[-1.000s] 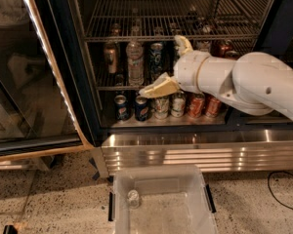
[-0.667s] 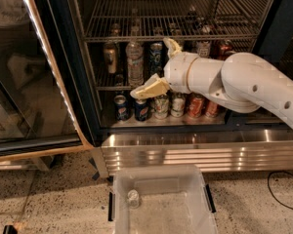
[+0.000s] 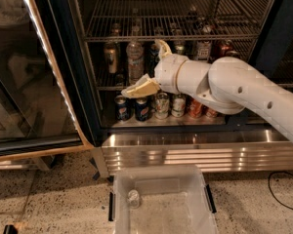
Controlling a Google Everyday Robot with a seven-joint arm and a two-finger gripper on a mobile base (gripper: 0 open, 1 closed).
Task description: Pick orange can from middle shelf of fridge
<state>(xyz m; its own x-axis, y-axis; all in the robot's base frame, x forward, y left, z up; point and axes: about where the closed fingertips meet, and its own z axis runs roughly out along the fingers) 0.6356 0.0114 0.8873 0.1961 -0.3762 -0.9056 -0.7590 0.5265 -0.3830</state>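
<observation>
The fridge [image 3: 78,82] stands open with its black frame. The orange can [image 3: 111,57], dull copper with a silver top, stands at the left of the middle shelf [image 3: 105,87], next to a taller clear bottle [image 3: 135,60]. My gripper [image 3: 150,68] is open and empty, in front of the middle shelf just right of the bottle. One cream finger [image 3: 140,88] points left and low, the other finger [image 3: 162,48] curves up. The gripper is apart from the orange can, about a bottle's width to its right. My white arm [image 3: 234,89] hides the shelf's right part.
Blue cans [image 3: 121,107], silver cans [image 3: 161,105] and red-orange cans [image 3: 195,108] line the floor level. The glass door [image 3: 24,67] hangs open at left. A clear plastic bin [image 3: 161,199] sits on the floor below the ribbed steel strip [image 3: 185,152]. A cable [image 3: 283,191] lies at right.
My arm has swung left and the gripper has moved left at about the same height, toward the bottle on the middle shelf.
</observation>
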